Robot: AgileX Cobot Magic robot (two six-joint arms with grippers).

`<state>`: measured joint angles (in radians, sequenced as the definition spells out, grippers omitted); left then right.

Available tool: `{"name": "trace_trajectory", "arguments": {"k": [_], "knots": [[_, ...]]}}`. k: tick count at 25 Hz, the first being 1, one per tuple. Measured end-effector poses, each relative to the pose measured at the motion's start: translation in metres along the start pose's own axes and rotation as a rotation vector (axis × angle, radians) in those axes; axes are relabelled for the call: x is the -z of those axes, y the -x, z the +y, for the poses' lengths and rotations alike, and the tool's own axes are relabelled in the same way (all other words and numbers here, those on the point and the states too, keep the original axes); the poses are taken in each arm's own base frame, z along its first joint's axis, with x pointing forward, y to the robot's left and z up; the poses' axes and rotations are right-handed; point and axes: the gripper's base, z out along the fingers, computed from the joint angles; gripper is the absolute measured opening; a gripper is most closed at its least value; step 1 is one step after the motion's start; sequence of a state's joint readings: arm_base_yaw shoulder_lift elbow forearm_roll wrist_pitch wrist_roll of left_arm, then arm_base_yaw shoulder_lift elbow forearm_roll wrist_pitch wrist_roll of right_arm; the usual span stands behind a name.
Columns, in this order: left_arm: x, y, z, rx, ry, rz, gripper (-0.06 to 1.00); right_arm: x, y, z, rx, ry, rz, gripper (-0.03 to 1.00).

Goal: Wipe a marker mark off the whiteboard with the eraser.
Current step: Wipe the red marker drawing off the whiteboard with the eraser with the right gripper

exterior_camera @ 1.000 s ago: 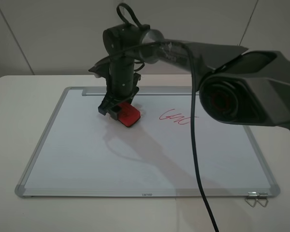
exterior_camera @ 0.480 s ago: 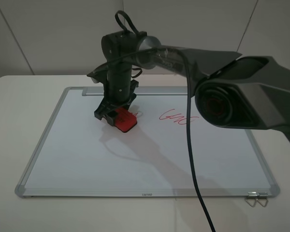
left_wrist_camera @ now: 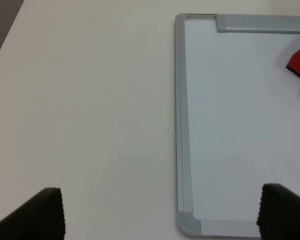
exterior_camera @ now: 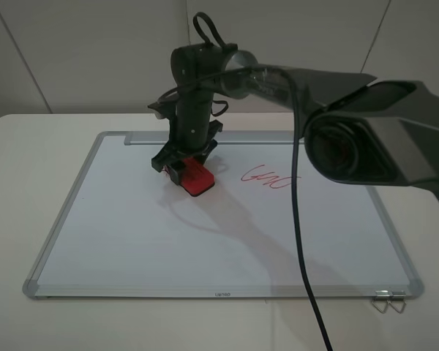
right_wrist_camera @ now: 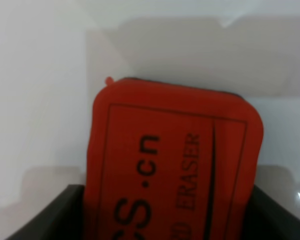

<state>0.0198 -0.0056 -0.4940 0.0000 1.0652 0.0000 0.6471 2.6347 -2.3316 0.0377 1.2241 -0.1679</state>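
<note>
Plain white tabletop [exterior_camera: 29,146], silver-framed whiteboard [exterior_camera: 168,241] flat on it, my right gripper [exterior_camera: 183,169] clamped on the sides of the small red block eraser [exterior_camera: 198,180] near the board's far edge, looks light and rigid.

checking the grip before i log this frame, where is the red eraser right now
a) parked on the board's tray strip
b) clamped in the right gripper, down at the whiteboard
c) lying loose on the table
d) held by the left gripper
B: in the exterior view the right gripper is shut on the eraser, which is down at the whiteboard, to the left of the red zigzag scribble.
</note>
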Motion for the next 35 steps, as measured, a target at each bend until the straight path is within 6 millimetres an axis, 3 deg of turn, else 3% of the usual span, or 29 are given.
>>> {"name": "trace_trajectory", "arguments": {"k": [15,19,23,30,35], "knots": [[0.000,0.000,0.000,0.000,0.000,0.000,0.77,0.004,-0.022,-0.045,-0.144,-0.025,0.044,0.53],[0.000,0.000,0.000,0.000,0.000,0.000,0.77,0.004,-0.023,-0.046,-0.143,-0.039,0.049,0.53],[0.000,0.000,0.000,0.000,0.000,0.000,0.77,0.004,-0.020,-0.035,-0.101,-0.068,0.052,0.53],[0.000,0.000,0.000,0.000,0.000,0.000,0.77,0.000,-0.007,0.013,-0.012,-0.047,0.044,0.53],[0.000,0.000,0.000,0.000,0.000,-0.001,0.77,-0.004,0.005,0.033,0.028,-0.045,0.010,0.52]]}}
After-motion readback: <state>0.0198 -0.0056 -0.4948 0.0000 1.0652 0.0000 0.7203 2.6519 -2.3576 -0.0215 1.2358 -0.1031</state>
